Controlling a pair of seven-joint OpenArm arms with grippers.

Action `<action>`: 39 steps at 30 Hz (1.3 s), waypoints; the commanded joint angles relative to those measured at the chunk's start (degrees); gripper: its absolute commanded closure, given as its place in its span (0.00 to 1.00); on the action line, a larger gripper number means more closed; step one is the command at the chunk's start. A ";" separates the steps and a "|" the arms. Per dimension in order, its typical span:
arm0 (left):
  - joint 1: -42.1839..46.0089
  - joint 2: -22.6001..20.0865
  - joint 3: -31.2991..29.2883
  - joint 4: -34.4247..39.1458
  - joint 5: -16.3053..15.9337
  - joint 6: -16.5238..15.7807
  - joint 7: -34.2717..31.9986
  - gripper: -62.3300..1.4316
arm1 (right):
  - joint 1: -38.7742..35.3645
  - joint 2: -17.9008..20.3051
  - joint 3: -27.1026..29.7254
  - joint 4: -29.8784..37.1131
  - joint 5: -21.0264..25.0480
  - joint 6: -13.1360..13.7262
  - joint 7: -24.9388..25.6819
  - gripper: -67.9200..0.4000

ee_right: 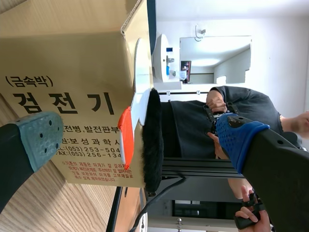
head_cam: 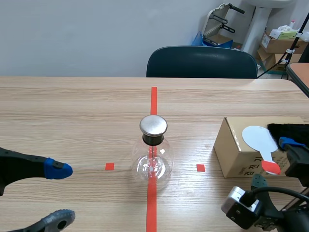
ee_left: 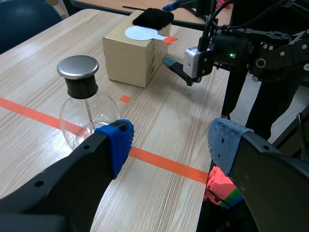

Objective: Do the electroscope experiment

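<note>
The flask point(head_cam: 153, 154) was set at the middle of the desk point(head_cam: 72, 111), within both arms' reach. The paddle point(head_cam: 258, 140) and fur point(head_cam: 289, 129) were laid on a box point(head_cam: 236, 150) by the right edge. The right claw point(ee_right: 140, 140) was spread wide before them, seemingly for pick-up; the left claw point(head_cam: 60, 194) was only partly open.

Black fur cloth point(head_cam: 289, 130) cut by scene's right edge.

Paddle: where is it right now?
Scene view, right side: the paddle lies on the box, beside the black fur, its orange handle overhanging the near edge.
</note>
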 commanded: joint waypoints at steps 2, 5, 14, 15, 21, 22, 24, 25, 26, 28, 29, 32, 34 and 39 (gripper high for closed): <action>0.00 0.28 0.00 0.90 0.00 -0.07 -0.83 0.41 | 0.79 0.94 0.11 0.52 0.46 -2.56 0.20 0.00; 0.00 0.28 0.00 0.90 0.00 -0.07 -0.83 0.41 | 0.79 0.94 0.11 0.52 0.44 -2.56 0.20 0.00; 0.00 0.28 0.00 0.90 0.00 -0.07 -0.79 0.41 | 0.79 0.94 0.11 0.52 0.44 -2.56 0.20 0.00; 0.00 0.28 0.00 0.85 0.00 -0.07 -0.72 0.41 | 0.79 0.94 0.11 0.52 0.44 -2.56 0.20 0.00; 0.00 0.28 0.00 0.81 0.00 -0.04 -0.17 0.41 | 0.79 0.94 0.11 0.52 0.44 -2.56 0.20 0.00; 0.00 0.28 0.00 0.81 0.00 -0.04 -0.17 0.41 | 0.79 0.94 0.11 0.52 0.44 -2.56 0.20 0.00; 0.00 0.28 0.00 0.81 0.00 -0.02 -0.17 0.41 | 0.79 0.94 0.11 0.52 0.44 -2.56 0.20 0.00; 0.00 0.28 0.00 0.81 0.00 -0.02 -0.17 0.41 | 0.79 0.94 0.11 0.52 0.44 -2.56 0.20 0.00; 0.00 0.28 0.00 0.81 0.00 -0.02 -0.15 0.41 | 0.79 0.94 0.11 0.52 0.44 -2.56 0.20 0.00; 0.00 0.31 0.00 0.81 0.00 -0.02 0.04 0.41 | 0.79 0.94 0.11 0.52 0.44 -2.56 0.20 0.00; -0.02 0.31 0.00 0.81 0.00 -0.02 0.07 0.41 | 0.79 0.94 0.11 0.52 0.44 -2.56 0.20 0.00; -0.02 0.31 0.00 0.81 0.00 0.13 0.07 0.41 | 0.79 0.94 0.11 0.52 0.44 -2.56 0.20 0.00; -0.02 0.31 0.00 0.81 0.00 0.15 0.07 0.41 | 0.79 0.94 0.11 0.52 0.44 -2.56 0.20 0.00; -0.02 0.31 0.00 0.81 -0.02 0.42 0.07 0.41 | 0.79 0.94 0.11 0.52 0.46 -2.56 0.20 0.00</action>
